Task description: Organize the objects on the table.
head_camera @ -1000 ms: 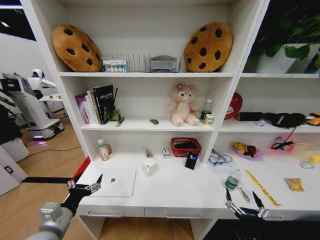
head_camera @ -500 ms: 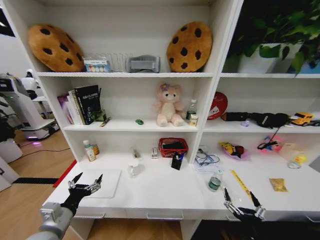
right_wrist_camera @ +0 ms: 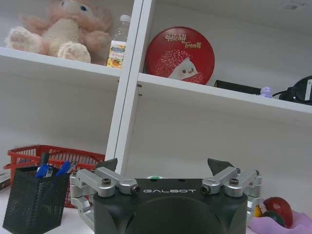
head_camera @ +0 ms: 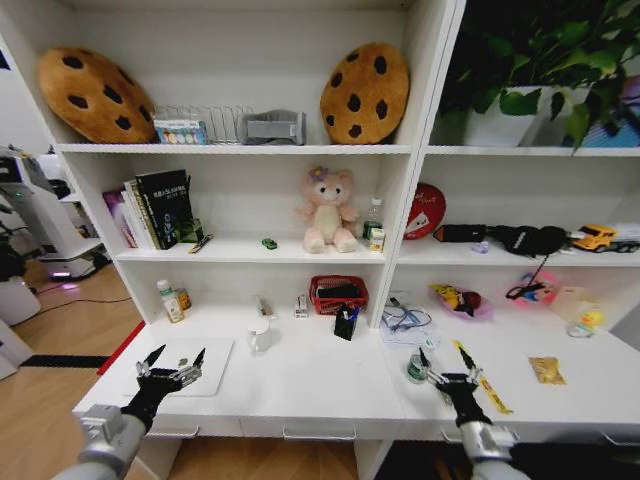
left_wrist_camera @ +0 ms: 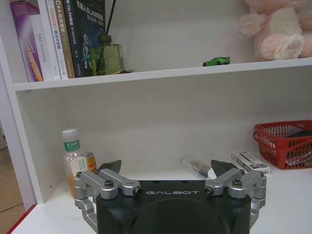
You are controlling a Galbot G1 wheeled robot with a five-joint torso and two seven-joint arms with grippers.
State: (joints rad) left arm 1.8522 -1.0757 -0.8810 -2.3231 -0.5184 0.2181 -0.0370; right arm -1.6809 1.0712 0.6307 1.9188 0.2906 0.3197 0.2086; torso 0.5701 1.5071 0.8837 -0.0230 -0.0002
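Head view: both claws spread, empty.

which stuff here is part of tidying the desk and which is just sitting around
Job:
laptop, under the open left gripper
green toy car, on the shelf
pen, beside the books
desk
open right gripper, over the desk

Lying about:
red basket
plush bear
cookie cushions
red tin
books

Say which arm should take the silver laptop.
Left, most likely. The left tool hovers open right over the silver laptop at the desk's left end. The right tool, also open, sits far across the table beside a small green-capped bottle.
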